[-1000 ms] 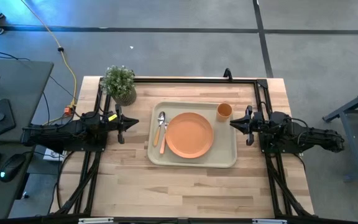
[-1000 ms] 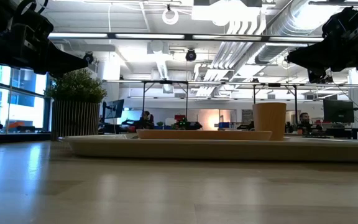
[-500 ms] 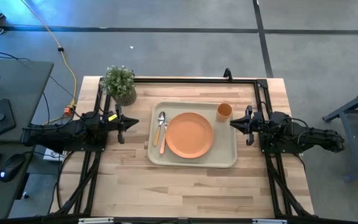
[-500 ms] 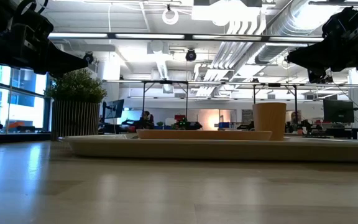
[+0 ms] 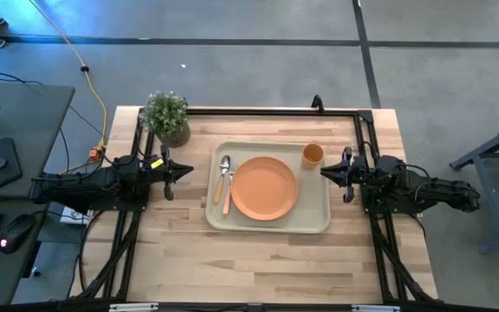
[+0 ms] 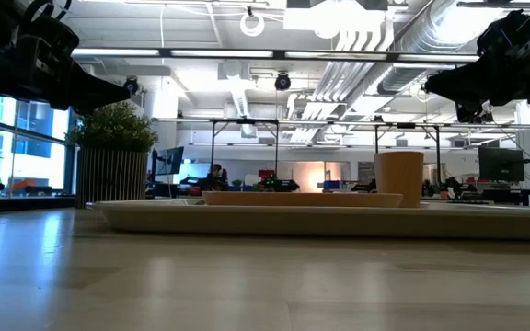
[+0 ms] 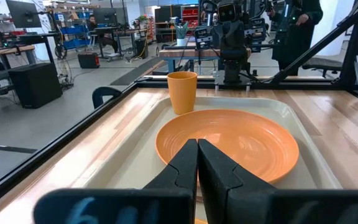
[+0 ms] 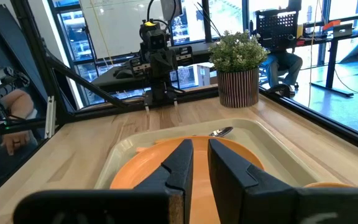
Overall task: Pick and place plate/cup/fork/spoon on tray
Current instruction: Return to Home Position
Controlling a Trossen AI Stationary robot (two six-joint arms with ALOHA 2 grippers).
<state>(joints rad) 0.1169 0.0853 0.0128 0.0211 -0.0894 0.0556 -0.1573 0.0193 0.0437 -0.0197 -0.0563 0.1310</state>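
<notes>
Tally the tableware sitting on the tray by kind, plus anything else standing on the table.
Plate: 1
Cup: 1
Spoon: 1
Fork: 1
Tray: 1
Potted plant: 1
Total: 6

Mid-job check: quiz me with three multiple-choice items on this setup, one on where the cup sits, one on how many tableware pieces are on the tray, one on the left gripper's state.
1. Where is the cup?
A. On the table by the plant
B. In the tray's far corner on the right arm's side
C. On top of the plate

2. How many tableware pieces lie on the tray?
A. Two
B. Three
C. Four

3. The left gripper is:
A. Shut, holding nothing
B. Shut on the fork
C. Wide open over the plate

Answers:
1 B: the cup stands inside the tray, beside the plate.
2 C: plate, cup, fork and spoon.
3 A: the left gripper has its fingers pressed together, empty, short of the tray.
</notes>
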